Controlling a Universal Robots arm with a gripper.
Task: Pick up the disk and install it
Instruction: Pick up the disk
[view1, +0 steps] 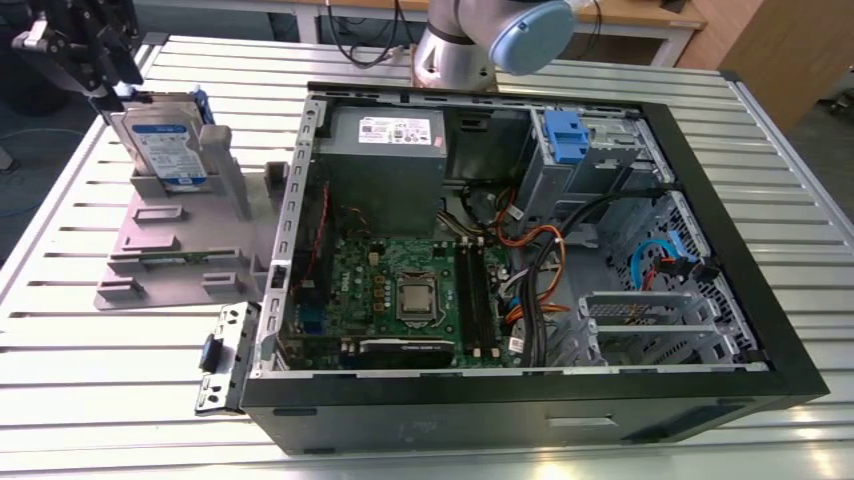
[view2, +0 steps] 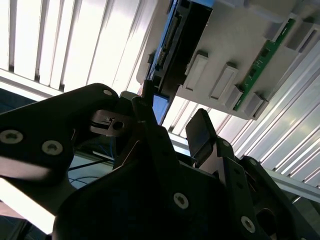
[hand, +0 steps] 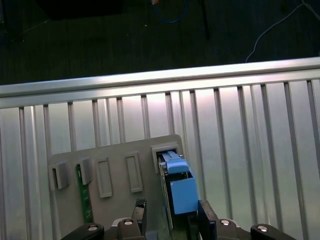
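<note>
- A ribbed silver aluminium table carries an open black computer case lying on its side, with the green motherboard facing up. In the first wrist view a dark floor strewn with cables lies beyond the table's edge rail.
- At the exterior view's left, just beside the case, a grey plastic stand with upright posts holds the flat silver-metal disk with white-and-blue label and blue plastic frame upright on its edge.
- The exterior view shows the label face. The first wrist view looks down on the disk's blue top edge and a green circuit strip slotted in the stand.
- The black two-finger gripper hangs just above the disk. Its fingers are parted wider than the disk, straddling its end and gripping nothing.
- Bare slats lie open around the stand on the side away from the case, and the table's edge is near.
</note>
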